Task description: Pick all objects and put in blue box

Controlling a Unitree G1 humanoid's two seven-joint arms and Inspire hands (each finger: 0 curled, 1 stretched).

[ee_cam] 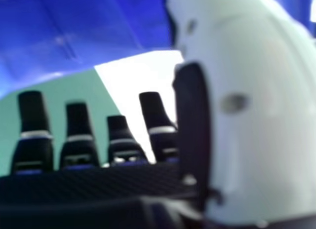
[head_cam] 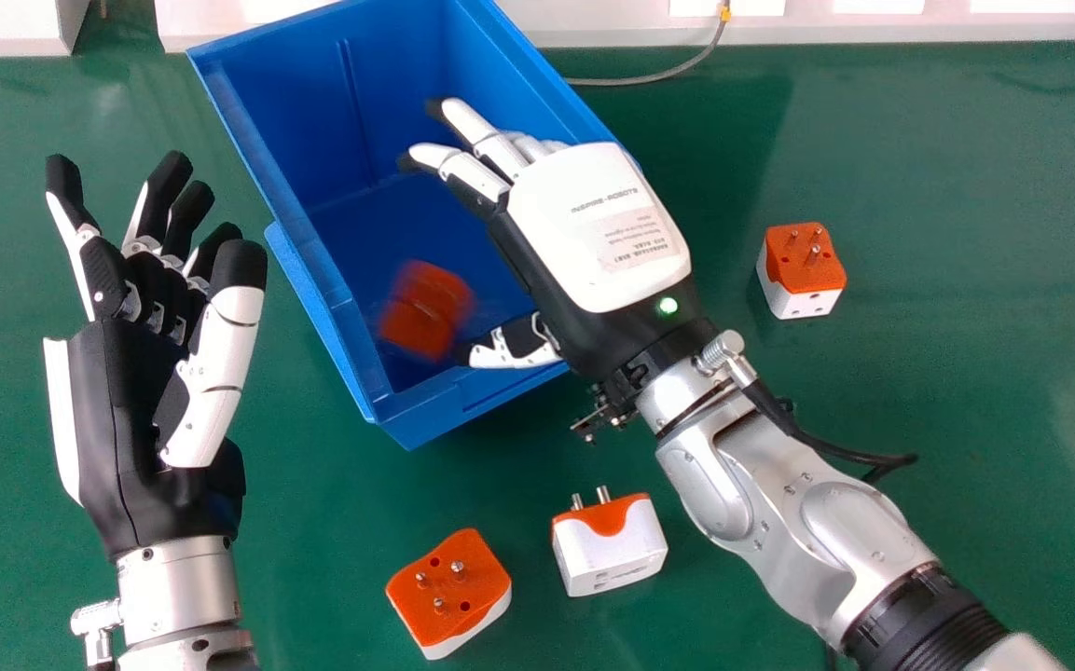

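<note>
Head view: I have the right hand (head_cam: 593, 228) over the blue box (head_cam: 267, 177), back of the hand up, its fingers fairly straight and its thumb swung well away from them. That wide spread makes sense as a release pose, and being above the box means anything leaving the hand should land within the walls. I see nothing in its hold. The right hand view agrees: fingers (ee_cam: 32, 110) extended, thumb (ee_cam: 256, 115) off to the side, no plug between them.

The plug I care about is the smeared orange one (head_cam: 425, 308), within the box outline towards its near end. It lies beside the thumb tip, with a small gap, and off the palm's left side. I read the smear as a drop or a tumble, though I can't tell whether it has reached the box floor.

Three more sit outside on the green table (head_cam: 947, 391): an orange-topped adapter (head_cam: 451, 596) and a white adapter (head_cam: 610, 550) on the near side, and a far-right adapter (head_cam: 800, 270) beyond the wrist, all for later trips. I'd let this one settle before moving the thumb, which could knock it. The left hand (head_cam: 117, 401) idles palm turned inward, fingers relaxed, left of the box.
</note>
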